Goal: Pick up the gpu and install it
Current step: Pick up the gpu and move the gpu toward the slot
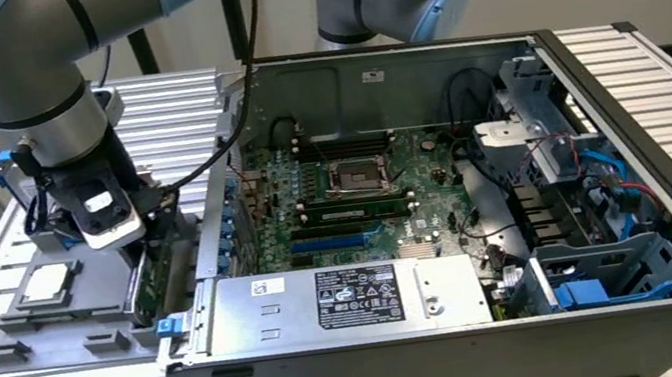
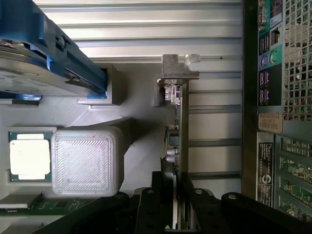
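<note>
Slatted table [image 1: 641,69]: your gripper [image 2: 176,187] sits over the gray tray [image 1: 63,338] beside the PC case [image 1: 338,370], 2 fingers pinching the gpu [image 2: 183,122], standing on edge in the tray.

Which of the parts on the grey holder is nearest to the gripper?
The gpu, the thin card standing on edge with a silver end bracket, right at the gripper. The processor and the blue-framed hard drive sit farther aside.

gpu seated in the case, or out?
Out. The gpu stands on edge in the gray holder beside the open case, with the gripper at it.
</note>
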